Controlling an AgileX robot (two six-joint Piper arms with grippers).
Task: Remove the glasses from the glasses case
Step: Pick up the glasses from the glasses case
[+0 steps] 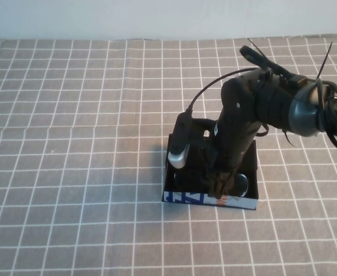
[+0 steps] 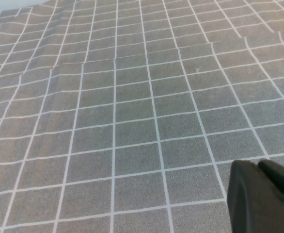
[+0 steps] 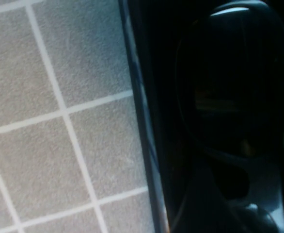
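The glasses case (image 1: 186, 197) lies open at the middle of the table, with its white, blue-printed side towards me. The black glasses lie inside it, and one dark lens (image 1: 241, 184) shows beside my right gripper. My right gripper (image 1: 220, 192) reaches down into the case over the glasses, and its arm hides most of the case's inside. In the right wrist view a dark lens (image 3: 229, 87) fills the frame next to the case wall (image 3: 142, 121). My left gripper (image 2: 260, 167) is shut and empty above bare cloth. It does not show in the high view.
A grey cloth with a white grid (image 1: 71, 144) covers the whole table. A white wall (image 1: 157, 17) runs along the far edge. The right arm's cables (image 1: 324, 69) stick up at the far right.
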